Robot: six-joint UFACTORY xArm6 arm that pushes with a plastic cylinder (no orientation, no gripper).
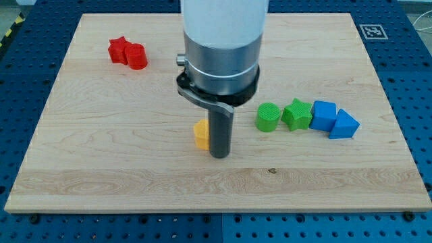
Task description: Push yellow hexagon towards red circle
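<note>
Yellow hexagon (200, 133) sits half-hidden, touching my tip (220, 155).

So the arm comes in from the view's top as a fat cylinder — the upper section is plain white with a smooth, slightly glossy shell. Below that sits a brushed silver-grey metal ring, with a small round stud poking out on the view's left. Under the ring there's a black collar and a dark bracket plate with a pale edge. From there a straight dark grey rod drops down — my tip (219, 156) is its blunt, flat end.
</note>
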